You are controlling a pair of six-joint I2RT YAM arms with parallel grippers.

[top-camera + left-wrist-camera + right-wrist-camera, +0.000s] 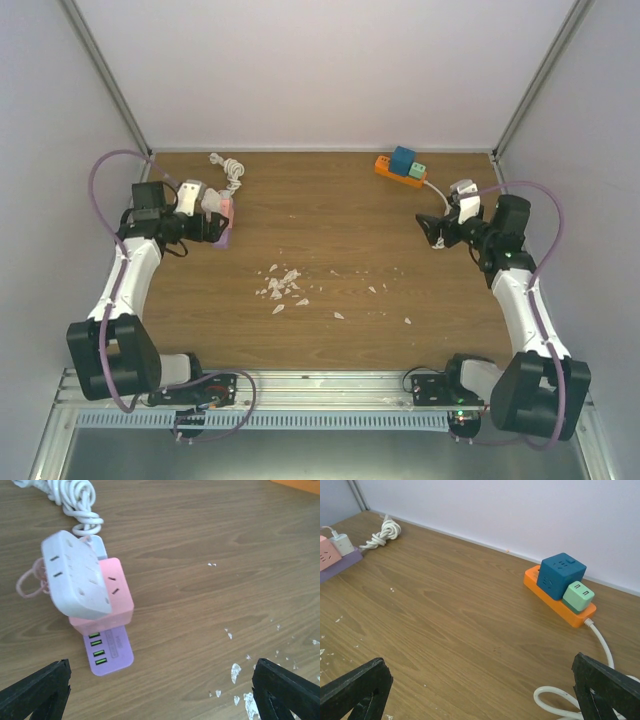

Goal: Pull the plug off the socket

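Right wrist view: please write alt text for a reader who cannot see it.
An orange power strip lies on a wooden table by the white wall, with a blue cube adapter and a pale green plug seated in it. The right gripper is open, its black fingers at the bottom corners.

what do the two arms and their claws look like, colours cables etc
The left arm and right arm match: white links between chunky black joints, with a purple cable looping along each. The left claw and right claw each have two black wedge-shaped fingers. No markings are readable.
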